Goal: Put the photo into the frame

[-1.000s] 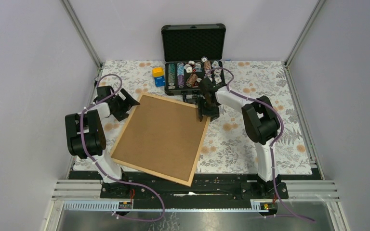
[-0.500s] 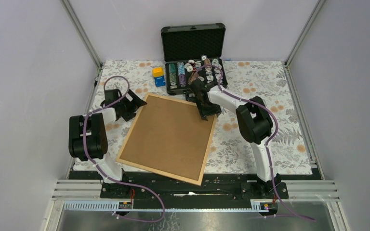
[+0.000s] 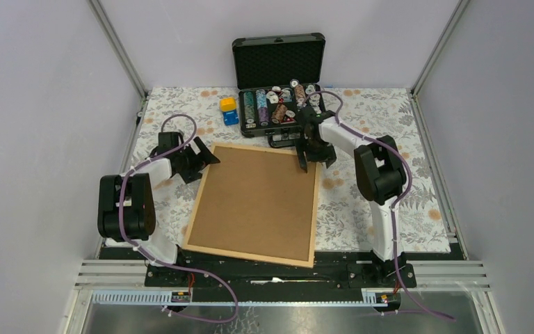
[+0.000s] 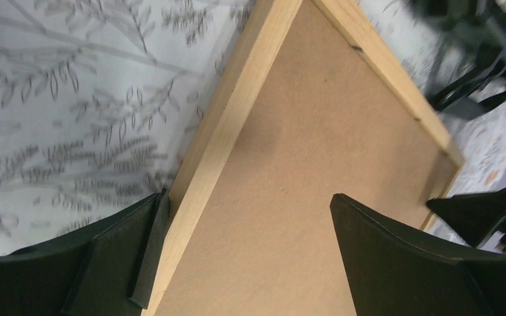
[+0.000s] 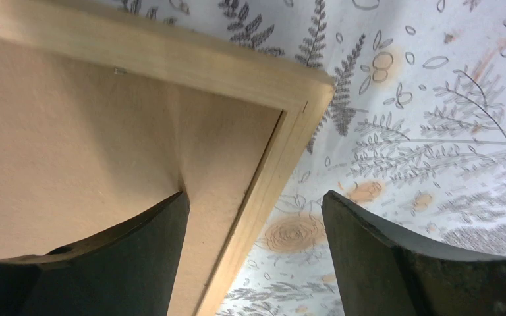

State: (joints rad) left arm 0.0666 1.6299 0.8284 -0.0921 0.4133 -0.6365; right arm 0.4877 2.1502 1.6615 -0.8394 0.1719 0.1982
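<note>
Flat on the surface [image 3: 361,209], back side up: the frame [image 3: 249,255], filled rail to rail by a plain brown backing sheet [image 3: 259,198]. No sight of the photo anywhere; impossible to tell whether under that sheet or out of view altogether. Seemingly a little longer from near to far than across, and nearly square to the surface. Near rail close to the arm bases, far rail just short of the open black case [image 3: 278,62].

At the far-left corner, the left gripper [image 4: 245,201]: spread wide, astride the left rail, outer finger right at the wood's outside edge, inner finger well in over the sheet, pinching nothing. At the far-right corner, the right gripper [image 5: 253,197]: likewise spread, one finger over the sheet just inside the corner, the other out over the floral cloth with a gap to the rail. Nothing held there either.

Equally near, then, one at each far corner, with the bulk of the frame lying nearward and inward from both. Judging from this: backing sheet to come out first, photo to be located, then loading. Likeliest purchase along the sheet's far edge, within reach of either arm.
</note>
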